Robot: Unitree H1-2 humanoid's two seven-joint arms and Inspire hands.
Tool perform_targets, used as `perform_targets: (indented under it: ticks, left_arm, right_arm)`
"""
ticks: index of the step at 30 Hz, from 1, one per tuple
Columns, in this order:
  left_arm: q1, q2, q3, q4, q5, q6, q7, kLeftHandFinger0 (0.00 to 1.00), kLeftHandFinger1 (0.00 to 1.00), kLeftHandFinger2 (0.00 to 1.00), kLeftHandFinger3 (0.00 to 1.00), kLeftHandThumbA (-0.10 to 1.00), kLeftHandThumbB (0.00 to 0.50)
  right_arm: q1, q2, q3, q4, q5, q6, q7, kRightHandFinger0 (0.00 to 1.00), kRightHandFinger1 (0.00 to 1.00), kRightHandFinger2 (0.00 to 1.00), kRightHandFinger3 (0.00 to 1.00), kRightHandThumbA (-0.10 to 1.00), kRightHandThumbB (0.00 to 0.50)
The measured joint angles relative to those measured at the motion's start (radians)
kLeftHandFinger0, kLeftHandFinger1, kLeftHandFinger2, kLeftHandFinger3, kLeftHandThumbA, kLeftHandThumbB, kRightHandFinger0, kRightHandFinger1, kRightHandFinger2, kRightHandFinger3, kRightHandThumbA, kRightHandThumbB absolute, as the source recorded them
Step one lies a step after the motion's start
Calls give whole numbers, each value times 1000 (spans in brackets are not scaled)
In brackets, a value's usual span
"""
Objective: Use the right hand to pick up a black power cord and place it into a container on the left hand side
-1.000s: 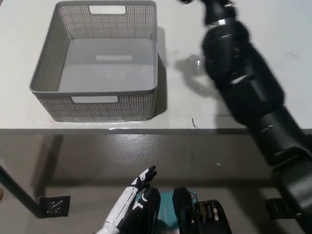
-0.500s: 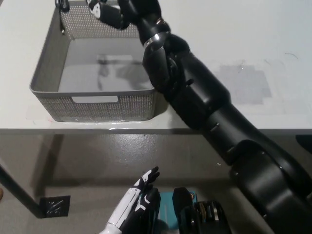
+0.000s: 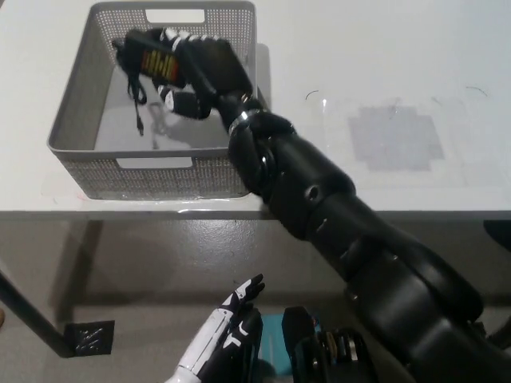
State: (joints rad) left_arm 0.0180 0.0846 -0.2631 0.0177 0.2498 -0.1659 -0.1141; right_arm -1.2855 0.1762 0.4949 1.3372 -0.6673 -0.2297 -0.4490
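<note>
One grey perforated basket (image 3: pixel 80 128) sits on the white table (image 3: pixel 383 72), toward the table's left side and close to the front edge. It has cut-out handles in its near and far walls. To its right, well apart from it, a greyish patch (image 3: pixel 395 136) shows on the table surface. Between the two, the black right arm crosses diagonally from the lower right up to the basket and hides the basket's right wall and near right corner.

The right robot hand (image 3: pixel 196 68) is over the basket's inside, fingers wrapped around one black power cord (image 3: pixel 148 60). The cord's block-shaped adapter, with an orange label on it, lies roughly level in the grip, its long axis running left to right and its free end pointing toward the basket's left wall. A thin length of cord hangs down from the block toward the basket floor; from here I cannot tell whether its tip touches the bottom.

The white left robot hand (image 3: pixel 239 299) rests low, below the table's front edge, with its fingers spread and nothing in it.
</note>
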Motion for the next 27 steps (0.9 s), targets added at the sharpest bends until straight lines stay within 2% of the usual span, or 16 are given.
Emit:
perform_targets:
  ticks: [1,2,4,5,6,7,8,9,10,12,17,22,27]
  left_arm:
    - [0,0,0,0,0,0,-2,1000,1000,1000,1000,1000,166]
    - [-1,0,0,0,0,0,-4,1000,1000,1000,1000,1000,153]
    - [-3,1,-1,0,-1,0,-7,1000,1000,1000,1000,1000,154]
    - [-4,2,-2,0,0,0,-8,1000,1000,1000,1000,1000,148]
    - [-5,3,-3,0,0,0,-9,1000,1000,1000,1000,1000,147]
    - [-7,5,-4,0,1,0,-10,1000,1000,1000,1000,1000,170]
    - [-8,6,-5,0,2,0,-11,1000,1000,1000,1000,1000,170]
    - [-10,8,-6,0,2,0,-13,1000,1000,1000,1000,1000,162]
    - [-12,8,-7,0,2,0,-15,1000,1000,1000,1000,1000,156]
    - [-14,8,-8,0,2,0,-16,1000,1000,1000,1000,1000,156]
    - [-14,8,-9,0,2,0,-17,1000,1000,1000,1000,1000,135]
    - [-14,8,-10,0,3,0,-17,1000,1000,1000,1000,1000,119]
    - [-14,8,-12,0,1,0,-17,1000,1000,1000,1000,1000,68]
  right_arm:
    - [0,6,9,10,0,-3,3,0,357,752,496,-100,216]
    - [0,8,12,14,0,-4,5,0,371,762,468,-100,208]
    - [0,12,16,23,1,-6,18,33,397,715,529,-60,174]
    - [0,14,16,27,2,-6,29,133,513,847,709,80,197]
    - [0,16,16,31,3,-6,38,183,510,787,691,219,206]
    - [0,16,16,33,5,-6,54,819,1000,1000,1000,520,342]
    - [0,16,15,34,8,-6,69,1000,1000,1000,1000,577,369]
    - [0,15,13,34,12,-6,87,1000,1000,1000,1000,758,463]
    - [0,14,13,34,16,-6,113,1000,1000,1000,1000,857,497]
    - [0,11,14,33,21,-6,153,1000,1000,1000,1000,1000,500]
    - [0,-2,11,22,28,2,222,1000,1000,1000,1000,1000,480]
    - [1,-18,-6,-6,42,4,252,1000,1000,1000,1000,1000,500]
    - [2,-42,-21,-70,53,4,281,1000,1000,1000,1000,1000,500]
